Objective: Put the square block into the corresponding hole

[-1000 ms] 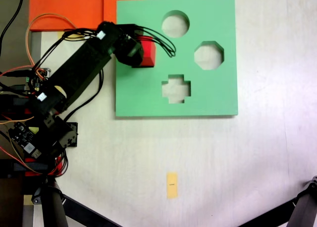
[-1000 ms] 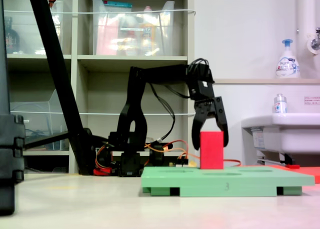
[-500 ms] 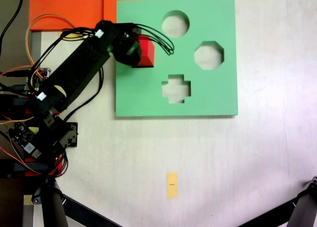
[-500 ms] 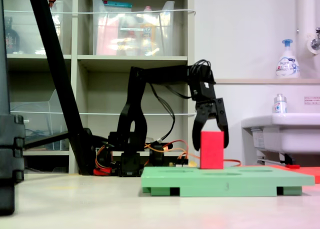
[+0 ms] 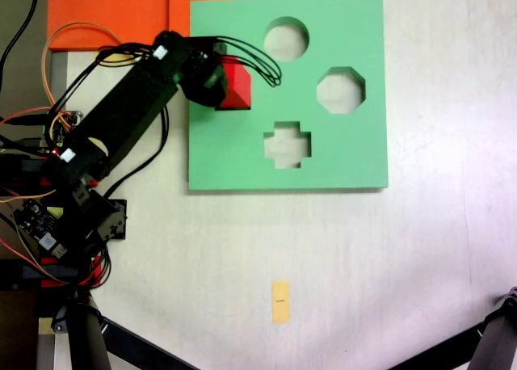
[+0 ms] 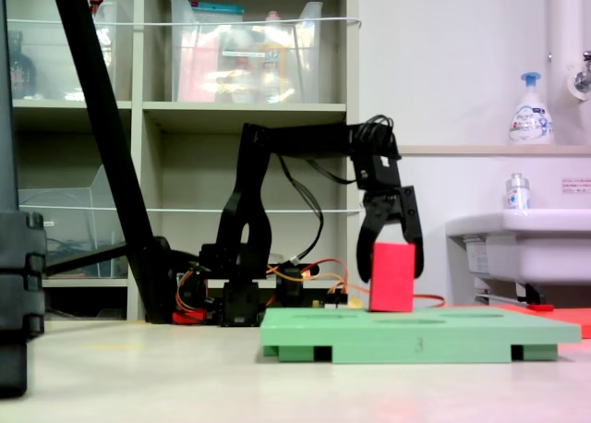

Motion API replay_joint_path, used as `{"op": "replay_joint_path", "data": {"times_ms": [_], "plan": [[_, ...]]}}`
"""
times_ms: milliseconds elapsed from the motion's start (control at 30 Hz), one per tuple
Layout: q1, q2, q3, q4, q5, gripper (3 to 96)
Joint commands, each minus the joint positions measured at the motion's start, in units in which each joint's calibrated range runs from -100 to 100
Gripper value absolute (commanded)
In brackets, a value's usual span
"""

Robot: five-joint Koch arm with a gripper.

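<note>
Beneath the spread fingers (image 6: 390,257), only the second exterior view shows the square block (image 6: 392,277) tilted.

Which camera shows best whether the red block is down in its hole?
The second exterior view: side-on, the square block stands tilted, mostly above the green board. The first exterior view shows only its top, partly under the gripper.

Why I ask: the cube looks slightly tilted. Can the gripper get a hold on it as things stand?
Probably yes: the open gripper already hangs around the square block, nothing between them, in the second exterior view.
</note>
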Motion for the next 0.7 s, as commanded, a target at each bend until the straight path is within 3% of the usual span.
{"op": "replay_joint_path", "data": {"times_ms": [33, 700], "plan": [[0.00, 3.12, 0.32, 2.16, 0.59, 17.6], [0.78, 0.61, 0.22, 0.04, 0.63, 18.5]]}}
